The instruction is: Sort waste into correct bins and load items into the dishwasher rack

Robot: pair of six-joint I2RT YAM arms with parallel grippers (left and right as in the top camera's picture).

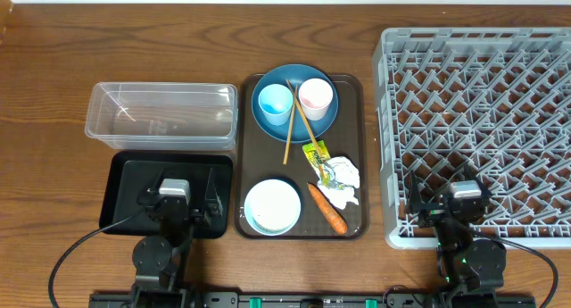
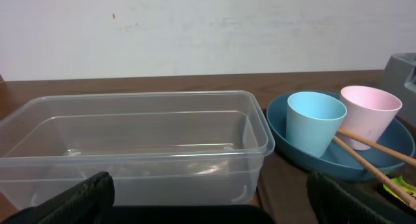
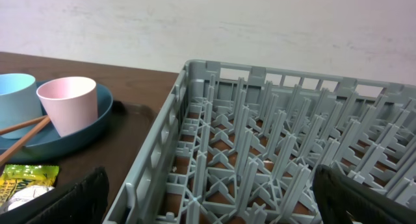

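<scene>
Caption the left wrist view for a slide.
Clear box beside a blue plate carrying a blue cup, pink cup and chopsticks.

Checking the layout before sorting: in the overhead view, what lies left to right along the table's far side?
Clear rectangular plastic box → small light-blue cup → small pink cup → large grey plastic lattice rack.

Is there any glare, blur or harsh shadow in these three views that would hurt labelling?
Overhead: even light, sharp throughout, mild highlights on the clear box. Left wrist: box walls show faint reflections; the left end effector's fingers are dark, unfocused blobs in the bottom corners. Right wrist: grey rack crisp, the right end effector's fingers equally blurred.
</scene>
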